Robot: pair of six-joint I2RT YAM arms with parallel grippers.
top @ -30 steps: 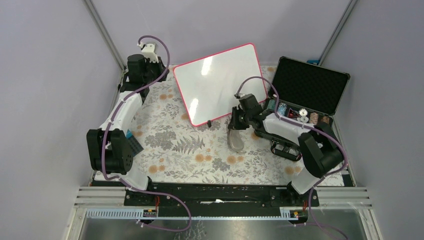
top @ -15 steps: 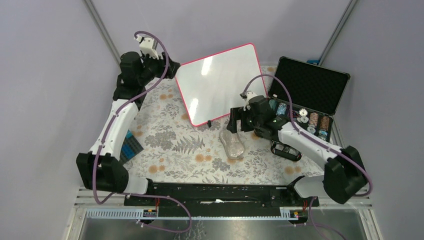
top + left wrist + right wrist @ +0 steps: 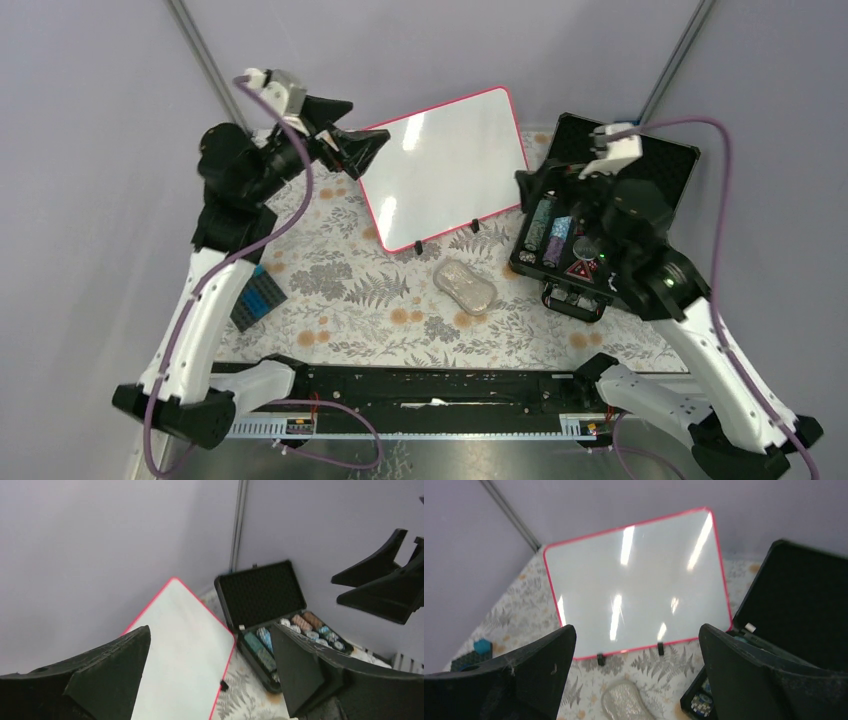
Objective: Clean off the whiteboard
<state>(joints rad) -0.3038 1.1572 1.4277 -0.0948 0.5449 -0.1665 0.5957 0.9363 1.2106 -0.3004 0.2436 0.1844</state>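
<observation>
The whiteboard (image 3: 440, 165) stands tilted on small black feet at the back of the floral cloth. Its pink-framed face is plain white with glare streaks (image 3: 639, 580). A grey translucent oval pad (image 3: 465, 285) lies loose on the cloth in front of it, also low in the right wrist view (image 3: 626, 702). My left gripper (image 3: 345, 140) hangs open in the air by the board's left corner, and nothing sits between its fingers (image 3: 210, 630). My right gripper (image 3: 535, 185) is raised over the case's left end, open and empty (image 3: 636, 627).
An open black foam-lined case (image 3: 610, 190) with rows of poker chips sits right of the board. A blue-and-black block (image 3: 258, 297) lies at the cloth's left edge. Grey walls and metal posts close in the back.
Both grippers have opened. The right one let go of the oval pad, which now lies on the cloth, and both arms rose and pulled away from the board.
</observation>
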